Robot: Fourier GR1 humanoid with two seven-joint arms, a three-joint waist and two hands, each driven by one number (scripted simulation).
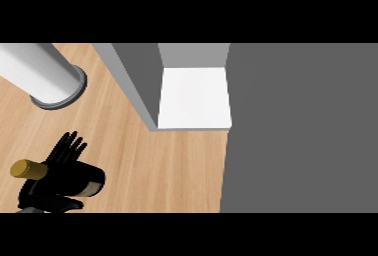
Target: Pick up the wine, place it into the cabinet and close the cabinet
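Wooden counter [177, 165] — dark, gold-capped wine [70, 179]

Layout on the counter [170, 170]

You had the wine bottle [70, 179] at the lower left, against the left hand [63, 150]; the open cabinet [193, 97] stood behind and to the right, a cylinder [40, 72] at the far left.

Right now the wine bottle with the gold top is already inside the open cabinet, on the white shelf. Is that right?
Not quite. The wine bottle does have a gold top, but it is on the wooden counter, beside the left hand. The open cabinet has nothing visible on its white shelf. The head view shows this.
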